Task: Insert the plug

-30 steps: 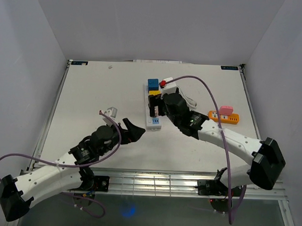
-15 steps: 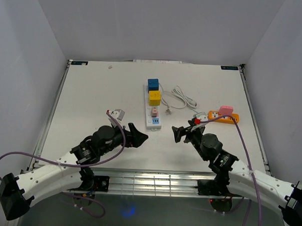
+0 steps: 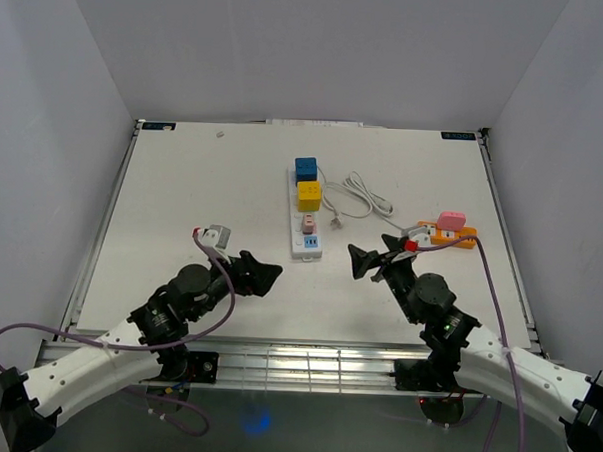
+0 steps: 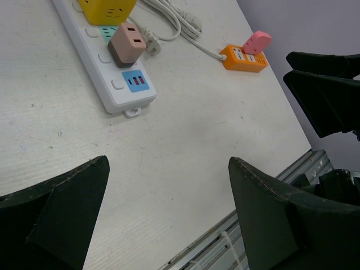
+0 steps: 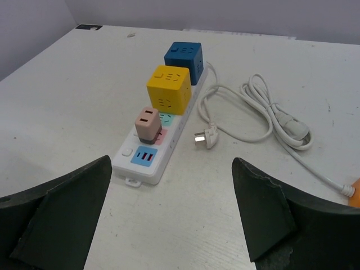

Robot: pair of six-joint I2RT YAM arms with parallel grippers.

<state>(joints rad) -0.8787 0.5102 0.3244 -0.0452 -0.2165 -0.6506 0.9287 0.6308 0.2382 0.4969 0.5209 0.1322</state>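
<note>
A white power strip (image 3: pixel 306 236) lies at mid-table with a blue cube (image 3: pixel 305 169) and a yellow cube (image 3: pixel 309 194) plugged in. A pink-brown plug adapter (image 3: pixel 308 223) stands upright in the socket just before the USB end; it also shows in the left wrist view (image 4: pixel 126 44) and the right wrist view (image 5: pixel 148 124). My left gripper (image 3: pixel 262 272) is open and empty, near and left of the strip (image 4: pixel 107 73). My right gripper (image 3: pixel 365 261) is open and empty, near and right of the strip (image 5: pixel 147 152).
A loose white cable (image 3: pixel 358 195) ends in a white plug (image 5: pixel 201 139) right of the strip. An orange mini strip (image 3: pixel 447 235) with a pink plug (image 3: pixel 451 220) lies at the right. The table's front rail (image 4: pixel 247 236) is close under my left gripper.
One second ago my right gripper was at the strip over the adapter; it has pulled back toward the near edge. My left gripper has drawn back slightly to the left.
</note>
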